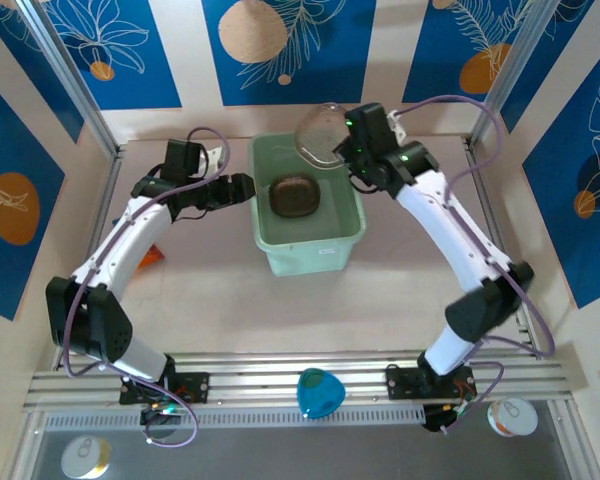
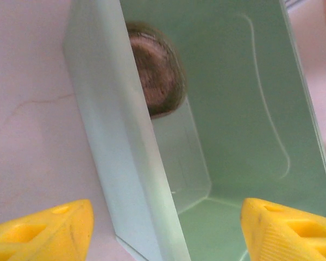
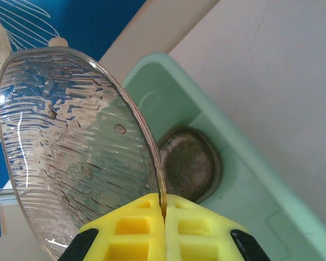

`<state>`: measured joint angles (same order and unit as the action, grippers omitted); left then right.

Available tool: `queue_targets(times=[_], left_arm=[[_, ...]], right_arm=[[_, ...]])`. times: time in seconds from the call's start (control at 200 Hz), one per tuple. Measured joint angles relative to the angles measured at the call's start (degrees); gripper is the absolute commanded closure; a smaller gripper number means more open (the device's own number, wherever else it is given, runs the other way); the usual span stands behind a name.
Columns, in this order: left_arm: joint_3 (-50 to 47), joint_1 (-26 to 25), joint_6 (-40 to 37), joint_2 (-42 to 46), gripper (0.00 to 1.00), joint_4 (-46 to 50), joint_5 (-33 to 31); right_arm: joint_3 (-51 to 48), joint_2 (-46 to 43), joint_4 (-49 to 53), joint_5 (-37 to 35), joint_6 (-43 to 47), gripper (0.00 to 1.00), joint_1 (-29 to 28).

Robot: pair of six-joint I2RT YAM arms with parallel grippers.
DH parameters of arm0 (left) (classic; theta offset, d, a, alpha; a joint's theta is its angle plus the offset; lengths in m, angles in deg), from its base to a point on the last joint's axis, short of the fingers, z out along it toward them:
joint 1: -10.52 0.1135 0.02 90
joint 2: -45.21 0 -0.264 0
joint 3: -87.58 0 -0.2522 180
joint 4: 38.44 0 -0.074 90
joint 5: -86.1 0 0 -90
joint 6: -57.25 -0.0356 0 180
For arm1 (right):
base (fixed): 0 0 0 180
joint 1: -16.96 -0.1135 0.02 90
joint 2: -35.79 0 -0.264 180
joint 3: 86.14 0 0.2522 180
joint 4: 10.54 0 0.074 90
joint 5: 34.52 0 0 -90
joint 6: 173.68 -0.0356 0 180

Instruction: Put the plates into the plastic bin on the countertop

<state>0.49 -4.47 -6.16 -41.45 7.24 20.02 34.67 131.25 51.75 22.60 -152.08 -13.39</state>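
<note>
Now the right gripper (image 1: 344, 150) pinches the rim of a clear, ripple-textured rounded-square plastic plate (image 1: 320, 133), fingers pressed together on its edge, tilted steeply above the far right corner of the pale mint-green rectangular plastic bin (image 1: 310, 245) on the beige countertop (image 1: 280, 310). Inside the bin, near its far wall, lies a smoky-brown stack of plates (image 1: 294, 194). To do this step well, I think the wrist should bring the plate lower and flatter over that stack before it lets go, so the plate does not bounce on the wall. The left gripper (image 1: 242, 187) has its yellow fingers (image 2: 43, 231) spread across the bin's left wall, without touching. A small pale sticker (image 1: 325, 253) on the bin's near wall is too small to read.
</note>
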Motion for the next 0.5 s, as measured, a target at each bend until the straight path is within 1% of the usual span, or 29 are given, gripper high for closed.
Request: queue_targets(times=[0.3,0.385,0.5], left_arm=[[0.0,2.1,-0.2,2.8,0.28,0.4,-0.2],[0.0,2.6,-0.2,3.6,0.28,0.6,-0.2],[0.0,3.4,-0.8,4.2,0.28,0.7,-0.1]], right_arm=[[12.1,15.2,9.9,-2.8,-19.5,1.00,-5.4],[12.9,17.7,11.8,-3.4,-24.0,1.00,-6.6],[13.6,20.6,13.9,-6.4,-28.1,1.00,-8.6]])
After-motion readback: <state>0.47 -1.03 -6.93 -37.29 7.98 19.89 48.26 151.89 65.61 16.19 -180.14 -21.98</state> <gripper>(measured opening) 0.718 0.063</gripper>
